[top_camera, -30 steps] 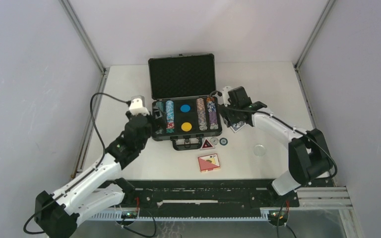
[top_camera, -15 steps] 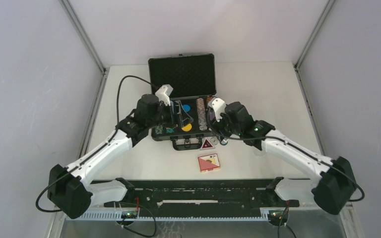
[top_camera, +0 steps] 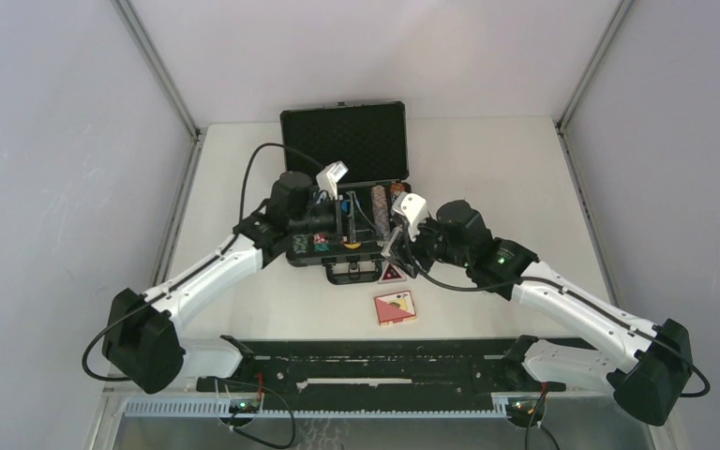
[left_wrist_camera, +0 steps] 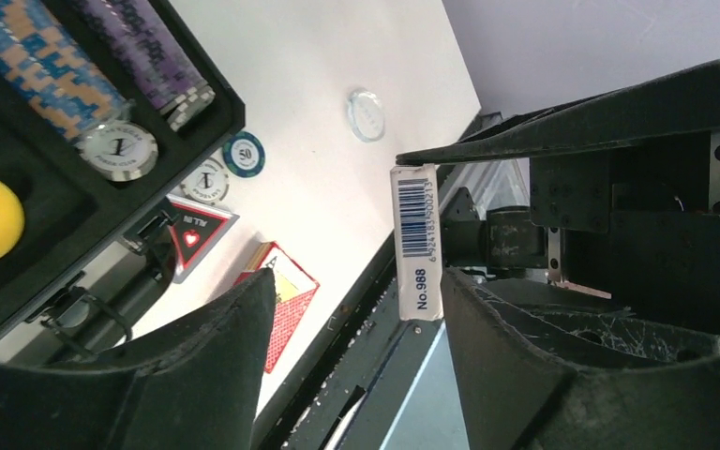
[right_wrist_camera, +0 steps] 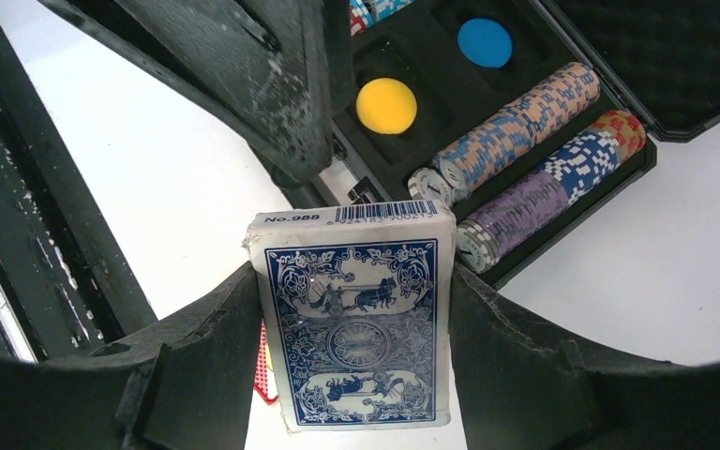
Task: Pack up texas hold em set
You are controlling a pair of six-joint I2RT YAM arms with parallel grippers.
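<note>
The black briefcase (top_camera: 342,141) lies open at the table's middle, with chip rows (right_wrist_camera: 516,108), a yellow round button (right_wrist_camera: 386,103) and a blue round button (right_wrist_camera: 485,42) in its foam. My right gripper (right_wrist_camera: 354,292) is shut on the blue card deck (right_wrist_camera: 356,347) and holds it above the table at the case's front right corner (top_camera: 396,248). My left gripper (left_wrist_camera: 356,281) hangs open over the case (top_camera: 347,220). The blue deck's barcoded end (left_wrist_camera: 415,239) stands just beyond its fingertips, close to the right finger. The red deck (top_camera: 395,307) lies on the table in front.
A triangular button (left_wrist_camera: 192,234) and two loose chips (left_wrist_camera: 243,153) lie on the table by the case's front right corner. A clear round disc (left_wrist_camera: 366,114) lies farther right. The case handle (top_camera: 352,273) sticks out toward the black base rail (top_camera: 375,361).
Both arms swung in toward the case's front. The right gripper carried the blue deck from the case's right side to its front right corner. The left gripper crossed from the case's left side.
</note>
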